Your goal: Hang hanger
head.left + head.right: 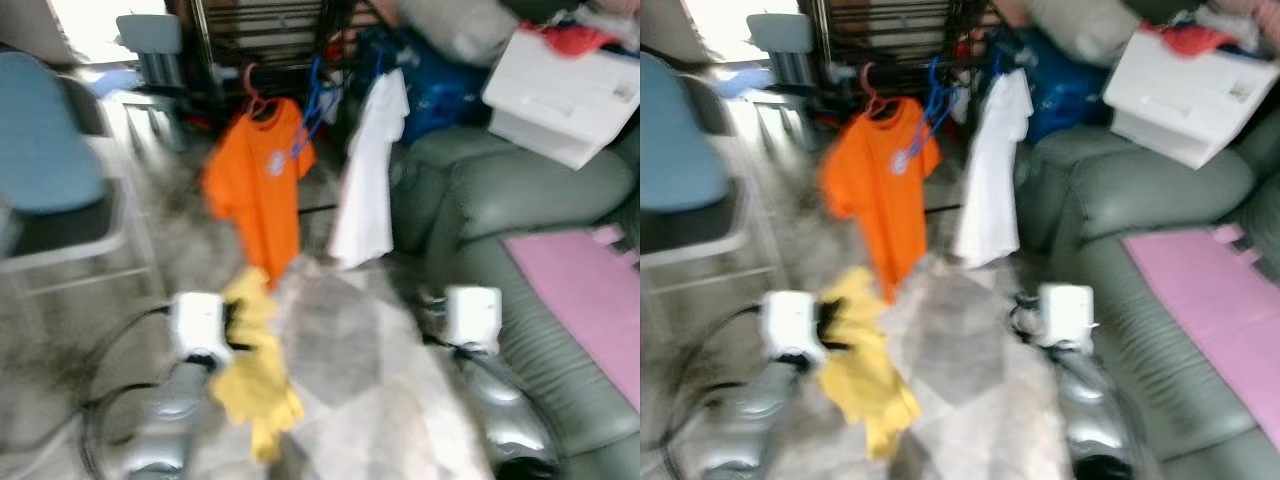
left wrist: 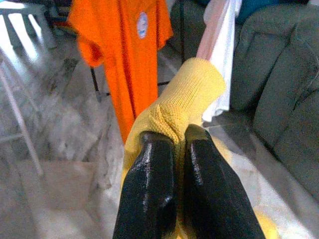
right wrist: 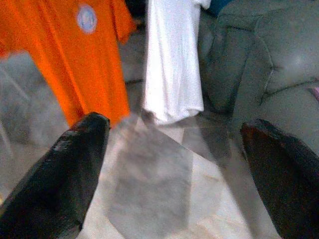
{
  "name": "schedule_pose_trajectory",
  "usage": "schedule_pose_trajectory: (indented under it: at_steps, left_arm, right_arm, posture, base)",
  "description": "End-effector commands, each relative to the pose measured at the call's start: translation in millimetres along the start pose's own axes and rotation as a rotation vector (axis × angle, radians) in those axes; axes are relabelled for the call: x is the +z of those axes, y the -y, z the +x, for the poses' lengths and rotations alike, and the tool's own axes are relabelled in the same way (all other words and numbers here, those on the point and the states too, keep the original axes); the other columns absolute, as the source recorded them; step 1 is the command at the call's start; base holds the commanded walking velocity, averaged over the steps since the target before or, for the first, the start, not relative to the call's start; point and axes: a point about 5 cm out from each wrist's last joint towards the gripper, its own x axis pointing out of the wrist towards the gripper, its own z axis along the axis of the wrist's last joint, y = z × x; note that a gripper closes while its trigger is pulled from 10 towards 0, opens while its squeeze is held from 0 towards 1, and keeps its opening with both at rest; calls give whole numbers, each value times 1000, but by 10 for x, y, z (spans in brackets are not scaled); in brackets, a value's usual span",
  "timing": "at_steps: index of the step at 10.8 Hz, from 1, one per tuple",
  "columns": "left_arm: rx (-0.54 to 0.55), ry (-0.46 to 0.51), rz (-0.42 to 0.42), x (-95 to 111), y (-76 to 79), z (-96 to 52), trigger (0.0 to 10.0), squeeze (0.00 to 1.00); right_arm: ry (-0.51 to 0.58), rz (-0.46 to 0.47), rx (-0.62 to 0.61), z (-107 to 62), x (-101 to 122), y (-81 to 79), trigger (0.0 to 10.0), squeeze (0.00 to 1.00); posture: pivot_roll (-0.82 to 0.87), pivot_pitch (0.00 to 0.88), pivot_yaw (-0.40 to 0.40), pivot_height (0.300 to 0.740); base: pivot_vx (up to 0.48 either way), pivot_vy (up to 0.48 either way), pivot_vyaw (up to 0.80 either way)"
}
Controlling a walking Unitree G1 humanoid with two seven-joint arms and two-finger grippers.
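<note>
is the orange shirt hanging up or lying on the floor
Hanging up. The orange shirt hangs from a red hanger on the rack, its hem clear of the floor, beside the white shirt.

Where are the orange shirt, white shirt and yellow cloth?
orange shirt (image 1: 262,190), left eye view, chest
white shirt (image 1: 366,190), left eye view, mid-body
yellow cloth (image 2: 192,94), left wrist view, knit fold above the left pincer

Bare marbled grey floor (image 1: 350,350) lies open ahead between the arms, hemmed by the hanging orange T-shirt (image 1: 255,185) and white T-shirt (image 1: 368,180) in front, grey-green leather sofa (image 1: 480,200) rightward, blue chair (image 1: 50,170) leftward.
</note>
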Motion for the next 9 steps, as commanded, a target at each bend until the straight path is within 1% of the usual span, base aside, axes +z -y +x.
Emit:
schedule_pose_trajectory:
  at_steps: [1,4,5,9]
  left_arm:
    - [-39,76,1,171,120,61,10000,0]
    - [-45,78,0,186,146,75,10000,0]
    - [-42,76,-2,185,146,78,10000,0]
    - [-37,68,2,177,153,70,10000,0]
  right_arm:
    - [7,-15,-42,-26,25,153,10000,0]
    - [18,-3,-28,-24,39,139,10000,0]
    - [22,-13,-15,-24,46,122,10000,0]
    - [30,-19,3,-36,50,100,10000,0]
  posture:
    - [-116,36,1,740]
    - [-118,37,3,740]
    - [-118,38,2,740]
    - [-118,41,1,740]
  base:
    - [394,270,0]
    - [387,282,0]
    - [356,319,0]
    - [316,361,0]
